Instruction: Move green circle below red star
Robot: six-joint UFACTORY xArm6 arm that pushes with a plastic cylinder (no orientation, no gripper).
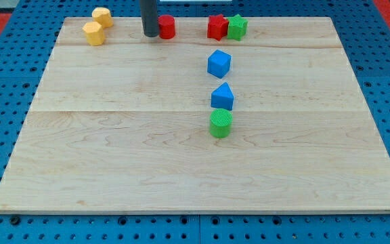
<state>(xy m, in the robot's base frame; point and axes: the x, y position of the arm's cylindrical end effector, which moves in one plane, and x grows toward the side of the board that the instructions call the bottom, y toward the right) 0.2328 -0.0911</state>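
- Near the view's top edge, left of centre, my tip [150, 34] rests on the counter [114, 169], just beside the red cylinder [166, 28] and apparently touching its left side.
- As a tool it is a plain rod with nothing to open or close, and it holds nothing; it can only push.
- Further toward the view's left sit two yellow blocks [97, 26], close together at the top corner and well apart from anything the task concerns.
- Toward the view's right along the same top edge stands the red star [216, 27], with the green star [237, 26] touching its right side.
- Below the red star come the blue cube [219, 64], then the blue triangular block [223, 97], and directly beneath that, touching it, the green circle [221, 123].
- Progress, as I judge it: the green circle already lies roughly in line under the red star (very slightly to the view's right), but the two blue blocks stand between them, so it is below only in a loose sense.
- What is left, if a closer placement is wanted: bring my tip down past the blue blocks and push the green circle around them to a spot just under the red star; my tip is well apart from the green circle.
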